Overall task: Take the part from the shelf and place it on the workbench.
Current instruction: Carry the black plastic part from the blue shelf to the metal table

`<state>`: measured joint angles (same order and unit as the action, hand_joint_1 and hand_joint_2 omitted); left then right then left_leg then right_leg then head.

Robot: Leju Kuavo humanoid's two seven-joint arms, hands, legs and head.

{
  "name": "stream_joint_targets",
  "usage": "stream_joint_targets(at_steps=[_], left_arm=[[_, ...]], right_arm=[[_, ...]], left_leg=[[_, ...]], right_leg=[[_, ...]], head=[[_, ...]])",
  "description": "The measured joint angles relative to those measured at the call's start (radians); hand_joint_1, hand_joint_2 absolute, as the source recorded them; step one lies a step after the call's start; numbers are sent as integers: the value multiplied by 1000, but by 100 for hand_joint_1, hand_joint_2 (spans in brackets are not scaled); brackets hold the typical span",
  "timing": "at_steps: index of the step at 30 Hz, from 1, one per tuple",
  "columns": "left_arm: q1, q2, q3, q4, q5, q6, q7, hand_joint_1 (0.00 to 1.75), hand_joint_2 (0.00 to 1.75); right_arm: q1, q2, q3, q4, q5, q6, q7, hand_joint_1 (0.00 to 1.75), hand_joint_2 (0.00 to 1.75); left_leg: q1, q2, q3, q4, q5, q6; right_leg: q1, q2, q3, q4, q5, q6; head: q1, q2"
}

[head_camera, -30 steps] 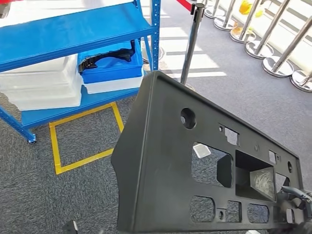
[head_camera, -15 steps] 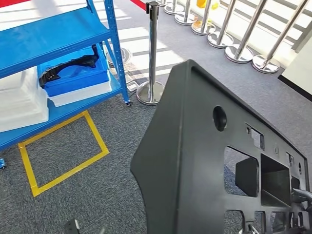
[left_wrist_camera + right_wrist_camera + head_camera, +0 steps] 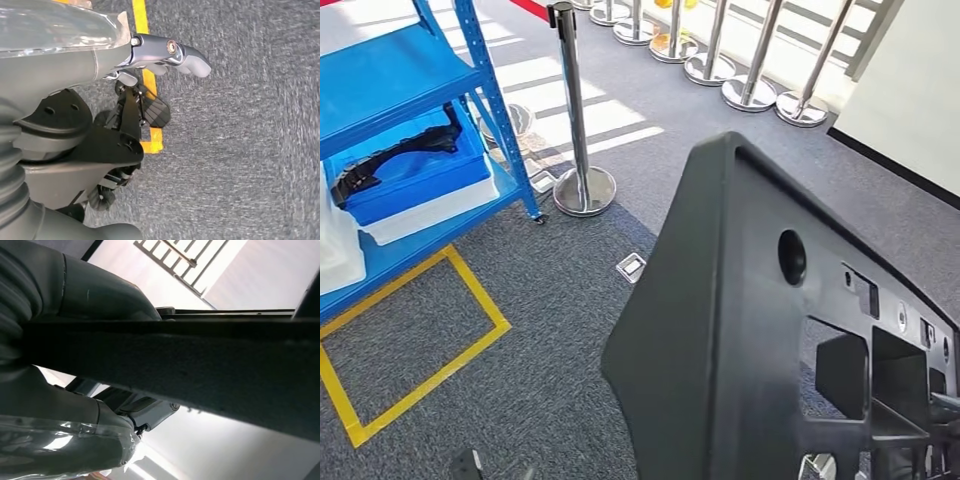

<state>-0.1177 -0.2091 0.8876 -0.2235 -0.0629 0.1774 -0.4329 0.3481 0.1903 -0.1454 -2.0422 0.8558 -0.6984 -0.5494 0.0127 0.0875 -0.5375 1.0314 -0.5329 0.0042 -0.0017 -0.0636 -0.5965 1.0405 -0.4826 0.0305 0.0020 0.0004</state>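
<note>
Shelf: blue steel, far left of the head view; two decks in sight, one upright post at its near corner.
Tray: blue, on the lower deck; a black moulded piece lies along its top; white slabs stacked beneath and beside it.
Floor mark: yellow tape rectangle on grey carpet, just in front of the shelf.
Left hand: hangs over the carpet and a stretch of the yellow tape; holds nothing; fingers dark and partly curled, thumb stretched out apart from them.
Post: chrome stanchion on a round base, right of the shelf; a row of like posts runs along the far edge.
Floor plate: small, square, metallic, set in the carpet between post and part.
Part: large black plastic panel, carried in the air low and right in the head view, clear of the shelf; round hole and several rectangular cut-outs across its face; near corner rounded.
Right hand: clasps the edge of the part; thumb on one face, fingers on the other, pressed to the panel.
Wall: pale, with a dark skirting, far right.
</note>
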Motion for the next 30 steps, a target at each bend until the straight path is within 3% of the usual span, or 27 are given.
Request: stream_joint_targets(at_steps=[1, 3, 5, 7, 8, 9, 10, 12, 14, 16, 18, 20, 22, 24, 25, 26, 28, 30], left_arm=[[0, 0, 0, 0, 0, 0, 0, 0, 175], [-1, -1, 0, 0, 0, 0, -1, 0, 175], [-2, -1, 0, 0, 0, -1, -2, 0, 175], [-1, 0, 0, 0, 0, -2, -2, 0, 175], [0, 0, 1, 0, 0, -1, -2, 0, 175], [1, 0, 1, 0, 0, -1, -2, 0, 175], [1, 1, 2, 0, 0, -1, -2, 0, 175], [1, 1, 2, 0, 0, -1, -2, 0, 175], [1, 2, 2, 0, 0, -1, -2, 0, 175], [1, 2, 4, 0, 0, -1, -2, 0, 175], [-1, 1, 5, 0, 0, -1, -2, 0, 175], [-2, 0, 5, 0, 0, -2, -4, 0, 175], [-1, 0, 6, 0, 0, -3, -6, 0, 175], [2, 0, 6, 0, 0, -3, -9, 0, 175], [3, 0, 6, 0, 0, -3, -9, 0, 175], [3, 0, 7, 0, 0, -3, -10, 0, 175], [2, 0, 7, 0, 0, -3, -10, 0, 175], [2, 0, 7, 0, 0, -3, -10, 0, 175]], right_arm=[[1, 1, -1, 0, -1, 0, -2, 175, 175], [4, 4, -5, -3, -3, 0, -5, 175, 175], [3, 8, -9, -7, -6, 0, -9, 175, 175], [1, 13, -12, -9, -8, 0, -14, 175, 175], [1, 14, -13, -8, -9, 0, -15, 175, 175], [1, 15, -14, -8, -10, 0, -16, 175, 175], [1, 16, -15, -8, -11, 0, -17, 175, 175], [2, 17, -15, -8, -11, 0, -17, 175, 175], [2, 18, -15, -8, -12, 0, -17, 175, 175], [3, 19, -16, -8, -13, 0, -19, 175, 175], [6, 19, -17, -8, -15, 1, -19, 175, 175], [6, 19, -18, -10, -14, 0, -19, 175, 175], [4, 19, -18, -11, -14, 0, -19, 175, 175], [4, 19, -18, -11, -14, 0, -20, 175, 175], [5, 19, -18, -11, -15, 0, -20, 175, 175], [6, 19, -19, -11, -15, 0, -20, 175, 175], [6, 19, -19, -11, -15, 0, -20, 175, 175], [5, 19, -19, -11, -15, 0, -21, 175, 175]], left_leg=[[-1, 8, 3, -1, -2, -5], [2, 20, 11, -4, -8, -17], [6, -9, 3, 30, -36, -23], [6, -57, -52, 142, -91, -21], [5, -69, -88, 210, -115, -20], [4, -75, -118, 257, -123, -19], [3, -78, -133, 271, -112, -17], [3, -89, -110, 188, -39, -11], [6, -133, -63, 65, 22, -5], [6, -165, -43, 12, 34, -2], [4, -151, -39, 3, 34, 3], [7, -129, -32, -5, 35, 12], [8, -101, -25, -9, 32, 19], [8, -72, -21, -9, 27, 20], [8, -59, -19, -9, 24, 19], [9, -47, -16, -9, 20, 17], [11, -25, -4, -9, 10, 9], [8, -9, 7, -9, 0, -3]], right_leg=[[6, 0, 0, -3, -5, -8], [7, 21, 1, -9, -2, -22], [4, 43, 8, -19, 2, -38], [3, 66, 12, -23, 3, -49], [5, 79, 13, -22, 2, -51], [7, 94, 14, -22, 2, -52], [8, 109, 16, -22, 1, -54], [10, 140, 23, -21, -2, -53], [10, 167, 25, -18, -7, -49], [6, 188, 19, -15, -8, -39], [1, 204, 14, -16, -8, -28], [3, 167, 3, 10, -29, -17], [3, 102, -45, 112, -85, -5], [-5, 78, -110, 238, -132, 6], [-9, 74, -126, 264, -130, 11], [-12, 69, -120, 248, -109, 15], [-15, 42, -60, 120, -36, 19], [-6, 4, -8, 12, 2, 11]], head=[[0, 0], [-1, 0], [-2, 0], [-4, 0], [-5, 0], [-6, 0], [-6, 0], [-6, 0], [-5, 0], [-5, 0], [-6, 0], [-4, 0], [-2, 0], [-1, 0], [-1, 0], [-1, 0], [-1, 0], [-1, 0]])
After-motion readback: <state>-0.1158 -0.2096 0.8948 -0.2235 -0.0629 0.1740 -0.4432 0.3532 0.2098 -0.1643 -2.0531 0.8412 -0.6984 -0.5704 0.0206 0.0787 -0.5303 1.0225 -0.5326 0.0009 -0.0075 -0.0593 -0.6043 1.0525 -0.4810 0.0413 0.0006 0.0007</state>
